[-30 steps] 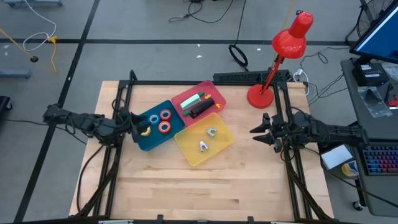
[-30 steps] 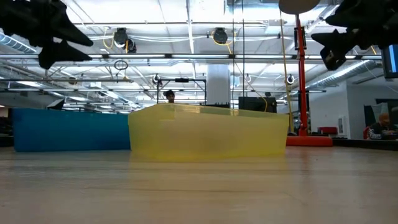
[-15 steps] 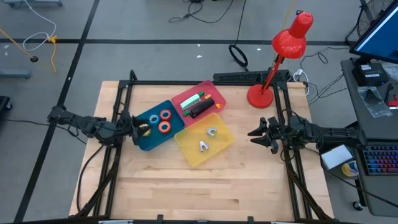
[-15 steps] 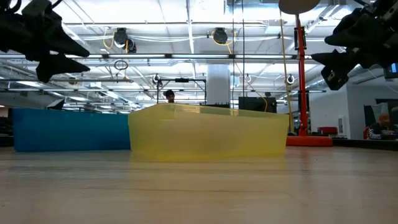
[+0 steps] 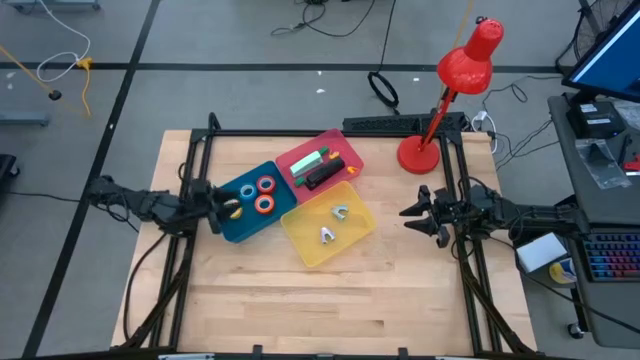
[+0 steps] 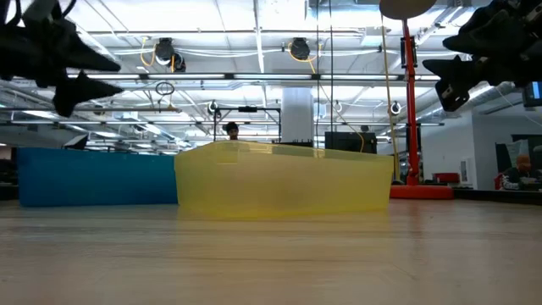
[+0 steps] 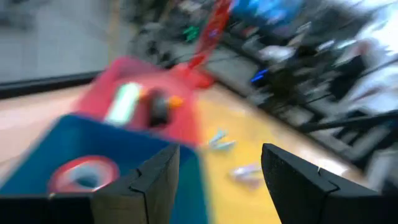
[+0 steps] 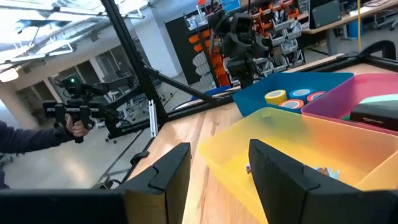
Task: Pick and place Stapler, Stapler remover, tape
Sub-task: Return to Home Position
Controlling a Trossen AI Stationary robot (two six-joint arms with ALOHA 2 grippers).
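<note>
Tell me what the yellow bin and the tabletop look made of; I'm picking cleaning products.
The yellow bin is probably plastic, smooth and translucent: in the low view its wall glows with light passing through. The tabletop looks like pale wood with a matte finish: long parallel plank seams show from above.

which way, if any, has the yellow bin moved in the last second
No. In the high view the yellow bin sits at the same spot relative to the red lamp base, and it is still right beside the blue bin.
</note>
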